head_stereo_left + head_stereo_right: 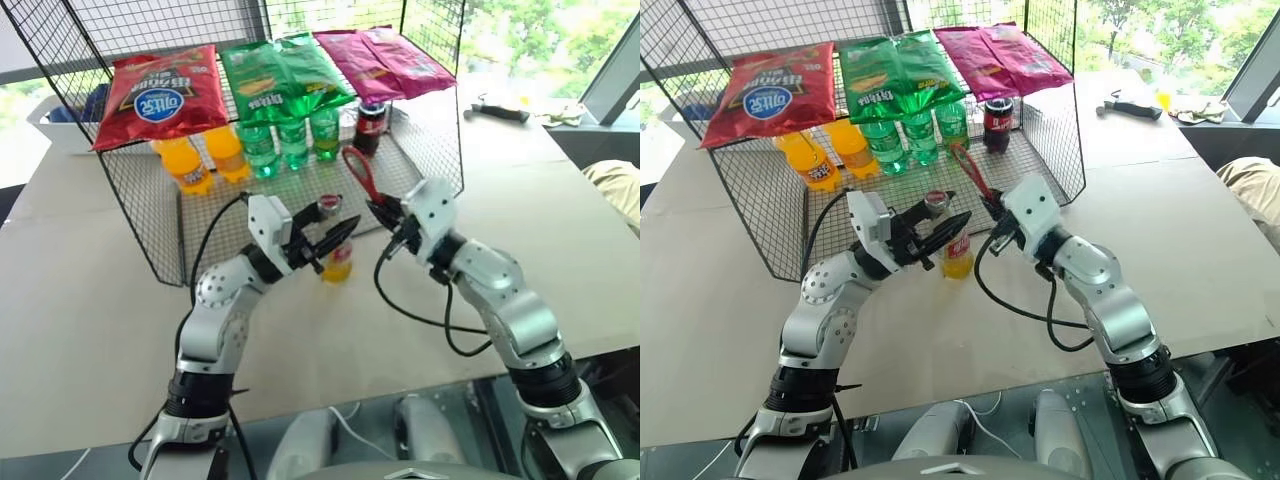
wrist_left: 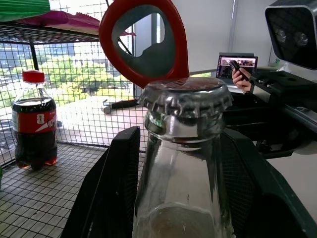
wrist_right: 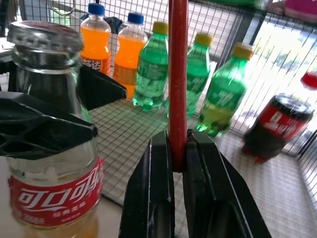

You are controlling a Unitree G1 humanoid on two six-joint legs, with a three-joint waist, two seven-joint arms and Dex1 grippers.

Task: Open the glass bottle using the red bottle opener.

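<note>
The glass bottle (image 1: pixel 338 262) stands upright on the tabletop (image 1: pixel 90 300), just in front of the wire rack (image 1: pixel 150 215) that sits toward the far edge. The left gripper (image 1: pixel 335 238) has its fingers (image 2: pixel 114 183) on either side of the bottle's neck, close against the glass, cap (image 2: pixel 185 96) still on. The right gripper (image 1: pixel 385 215) pinches the handle of the red bottle opener (image 1: pixel 360 172), fingers (image 3: pixel 153 193) pressed tight on it, ring head raised beside and behind the cap. Orange bottles (image 1: pixel 205 160), green bottles (image 1: pixel 290 140) and a cola bottle (image 1: pixel 371 127) line the rack.
</note>
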